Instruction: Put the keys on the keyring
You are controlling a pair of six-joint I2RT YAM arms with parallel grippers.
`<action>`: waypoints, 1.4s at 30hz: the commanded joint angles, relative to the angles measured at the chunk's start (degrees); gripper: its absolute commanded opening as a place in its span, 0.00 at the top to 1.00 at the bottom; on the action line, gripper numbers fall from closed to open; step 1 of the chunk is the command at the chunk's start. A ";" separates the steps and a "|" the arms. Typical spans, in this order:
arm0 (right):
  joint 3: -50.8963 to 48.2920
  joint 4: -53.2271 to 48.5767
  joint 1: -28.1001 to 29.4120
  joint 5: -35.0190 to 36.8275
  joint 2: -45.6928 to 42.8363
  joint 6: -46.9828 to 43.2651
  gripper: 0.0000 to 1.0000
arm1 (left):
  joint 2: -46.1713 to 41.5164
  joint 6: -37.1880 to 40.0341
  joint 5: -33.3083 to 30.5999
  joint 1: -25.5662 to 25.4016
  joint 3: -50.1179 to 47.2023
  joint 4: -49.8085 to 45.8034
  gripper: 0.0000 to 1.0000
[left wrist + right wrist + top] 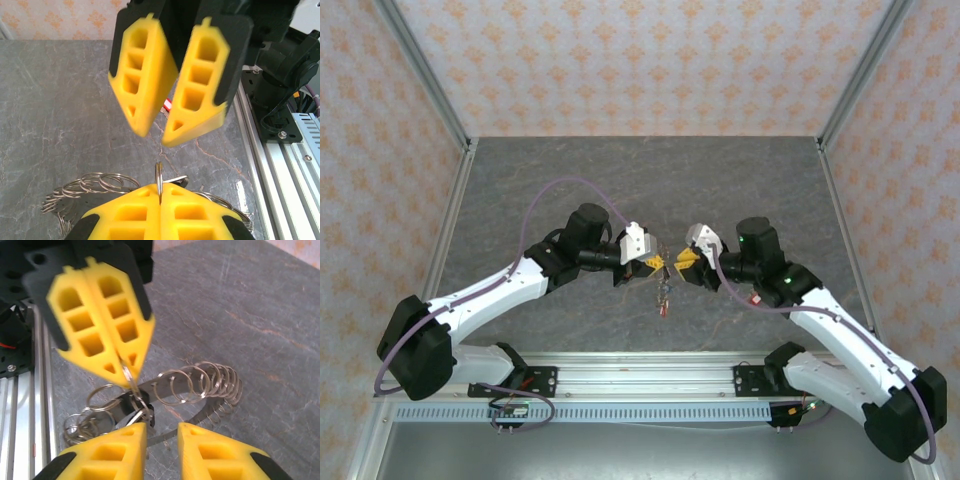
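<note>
**Workspace.** Grey marbled surface (650, 190), enclosed on three sides by patterned wall panels (640, 60) and bounded on the near side by an aluminium rail (650, 372). The keyring (200, 385) is at mid-width, towards the rail. Open surface extends beyond it to the back panel and to either side of it.

**Task items.** The keyring appears as a flat grey band carrying a row of wire loops, which gives it a coil-like rim. The left wrist view shows part of that rim (85, 187). It hangs above the surface. Just beside it, on the rail side, is a cluster of smaller wire rings. In the overhead view the keys (663, 300) form a small dangling bunch with a red tip; individual keys are too small to separate.

**Tools.** The left tool (160, 192) has its yellow fingers pressed together, pinching a thin wire ring (159, 177) edge-on just above the keyring's cluster. The right tool (162, 429) faces it tip to tip, with its fingers parted by a narrow gap and nothing between them. Contact with the cluster cannot be determined. In the overhead view the two tools (657, 263) (680, 262) nearly meet.
</note>
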 commanded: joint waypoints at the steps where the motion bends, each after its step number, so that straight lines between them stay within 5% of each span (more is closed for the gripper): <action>1: 1.77 1.17 0.19 -4.22 -0.17 -3.42 0.76 | -1.18 0.12 1.16 -0.13 1.15 2.51 1.00; 19: 2.18 7.82 0.98 -6.89 5.24 -4.63 0.76 | -0.65 1.41 3.30 -0.12 2.95 -0.62 1.00; 30: 3.40 7.60 1.09 -8.20 6.61 -3.27 0.93 | -0.80 2.66 1.98 -0.11 3.31 -3.07 0.98; 36: 7.96 -3.80 2.08 -3.11 7.12 -6.11 1.00 | -0.41 6.13 -2.37 -0.31 4.93 -9.05 0.84; 42: 12.69 -11.81 4.27 0.83 9.20 -7.79 1.00 | 0.93 9.60 -5.75 -1.11 7.83 -14.38 0.81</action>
